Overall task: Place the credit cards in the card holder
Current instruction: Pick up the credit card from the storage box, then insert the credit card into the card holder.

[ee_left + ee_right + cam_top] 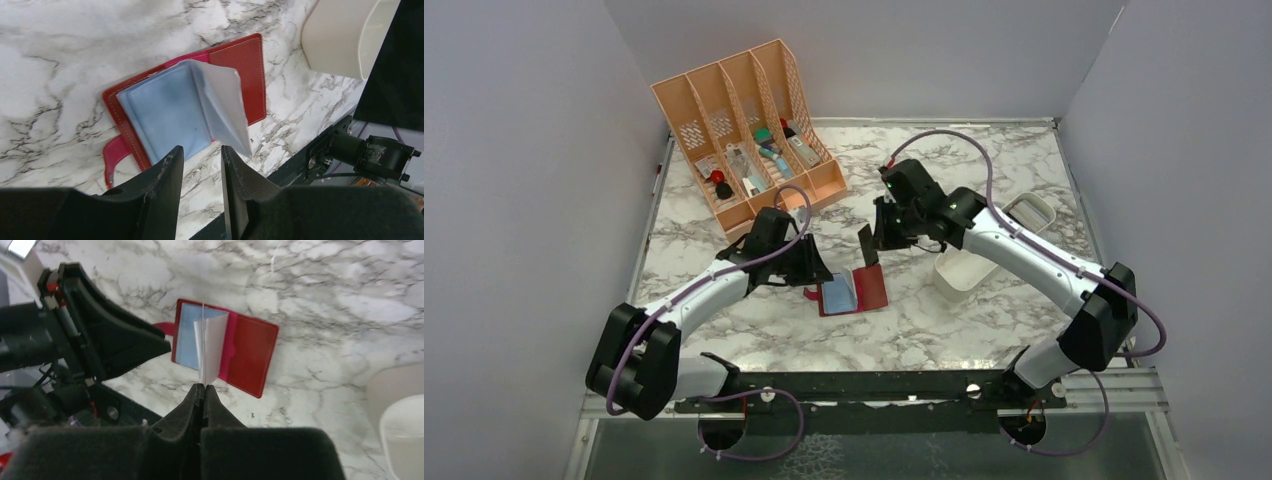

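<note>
The dark red card holder (pixel 871 287) lies open on the marble, a bluish card (pixel 838 293) in its left clear pocket and a clear leaf (pixel 222 100) standing up. My right gripper (pixel 882 235) is shut on a dark credit card (pixel 867 245), held upright just above and behind the holder. In the right wrist view that card shows edge-on (pixel 203 330) over the open holder (pixel 252 352), pinched between the fingers of the right gripper (pixel 203 386). My left gripper (pixel 812 270) is open and empty at the holder's left edge (pixel 125 125), and in its own wrist view (pixel 200 150) the jaws stand apart.
A white oblong tray (pixel 962 272) stands right of the holder under the right arm, with its far end showing beyond the arm. The peach slotted organizer (pixel 744 130) with small items stands at the back left. The black frame rail (pixel 874 385) runs along the near edge.
</note>
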Motion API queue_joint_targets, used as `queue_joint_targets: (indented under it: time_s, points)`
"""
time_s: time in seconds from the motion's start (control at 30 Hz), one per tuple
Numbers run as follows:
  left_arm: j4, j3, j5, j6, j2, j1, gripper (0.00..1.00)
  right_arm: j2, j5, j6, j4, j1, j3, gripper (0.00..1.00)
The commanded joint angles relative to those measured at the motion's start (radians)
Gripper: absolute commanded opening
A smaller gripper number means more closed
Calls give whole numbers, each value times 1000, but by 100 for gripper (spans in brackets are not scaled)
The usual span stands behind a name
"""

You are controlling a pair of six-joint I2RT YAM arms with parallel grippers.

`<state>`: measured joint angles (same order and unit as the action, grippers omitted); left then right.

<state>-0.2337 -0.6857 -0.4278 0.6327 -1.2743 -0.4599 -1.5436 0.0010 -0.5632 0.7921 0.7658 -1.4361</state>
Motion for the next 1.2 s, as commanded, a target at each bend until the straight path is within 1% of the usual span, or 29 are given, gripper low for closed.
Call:
queue_joint_targets:
  time_s: [0.0,0.07,0.17,0.33,0.5,0.6,0.87,0.93,1.03,1.17]
  points:
    - [14,45,-35,16,20,47,30,68,-164,-108,-262,18,144,1]
    - [7,58,-14,18,21,60,28,90,-184,-155,-377,24,238,1]
    - [6,67,6,14,9,63,28,95,-190,-199,-447,30,322,1]
    - [15,69,0,8,-18,63,28,76,-258,-269,-589,37,411,1]
    - [22,77,13,10,-21,63,28,24,-290,-314,-682,59,455,1]
    - [36,88,16,19,-31,63,28,-20,-282,-316,-675,68,439,1]
    - [71,107,16,20,-79,63,28,-82,-107,-230,-549,72,413,1]
    - [75,109,24,21,-94,63,28,-83,-91,-208,-556,70,435,1]
    - [82,116,48,21,-110,63,28,-82,-112,-197,-585,64,468,1]
    - [83,118,71,14,-129,63,28,-61,-142,-197,-674,54,543,1]
